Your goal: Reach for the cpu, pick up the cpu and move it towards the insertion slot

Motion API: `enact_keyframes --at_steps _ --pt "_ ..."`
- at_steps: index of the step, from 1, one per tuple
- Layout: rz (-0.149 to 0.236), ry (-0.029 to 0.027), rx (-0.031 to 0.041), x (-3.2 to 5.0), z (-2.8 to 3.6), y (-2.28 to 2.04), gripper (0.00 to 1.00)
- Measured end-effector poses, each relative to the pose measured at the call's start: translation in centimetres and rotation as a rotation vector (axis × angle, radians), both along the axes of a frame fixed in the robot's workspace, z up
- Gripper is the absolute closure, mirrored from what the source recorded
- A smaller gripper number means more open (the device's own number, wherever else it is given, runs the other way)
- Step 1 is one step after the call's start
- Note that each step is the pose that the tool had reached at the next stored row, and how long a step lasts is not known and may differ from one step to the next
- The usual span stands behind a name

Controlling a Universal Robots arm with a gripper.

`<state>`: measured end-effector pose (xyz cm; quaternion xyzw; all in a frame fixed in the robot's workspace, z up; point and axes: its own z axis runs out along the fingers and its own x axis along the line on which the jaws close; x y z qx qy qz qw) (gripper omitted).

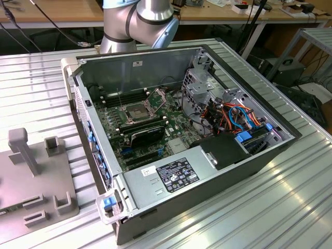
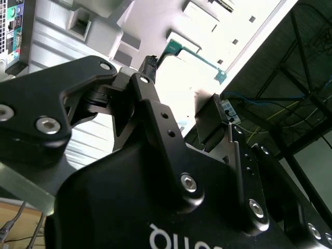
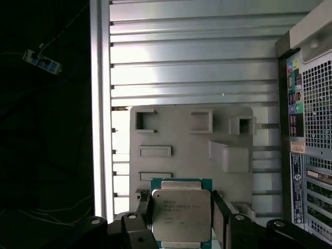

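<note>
In the first wrist view the gripper (image 3: 180, 218) has its jaws closed on the cpu (image 3: 180, 212), one finger against each side edge. The square chip is held flat, metal face to the camera, above the grey fixture plate (image 3: 176, 140). In the exterior view the insertion slot (image 1: 136, 112) sits open on the motherboard inside the computer case (image 1: 218, 171).

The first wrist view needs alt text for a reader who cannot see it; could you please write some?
A gripper holds a silvery square cpu between its fingers, above a grey holder plate on a ribbed metal table, beside a computer case.

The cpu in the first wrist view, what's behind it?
Behind the cpu, held between the gripper fingers, lies the grey fixture plate with its recesses, on the ribbed metal table. The part of the plate directly behind the chip is covered.
</note>
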<state>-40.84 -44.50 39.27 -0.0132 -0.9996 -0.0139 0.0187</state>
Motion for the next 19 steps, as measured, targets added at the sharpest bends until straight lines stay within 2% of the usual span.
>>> enact_keyframes --at_steps 19 --pt "0.0 0.0 0.0 0.91 0.0 0.0 0.45"
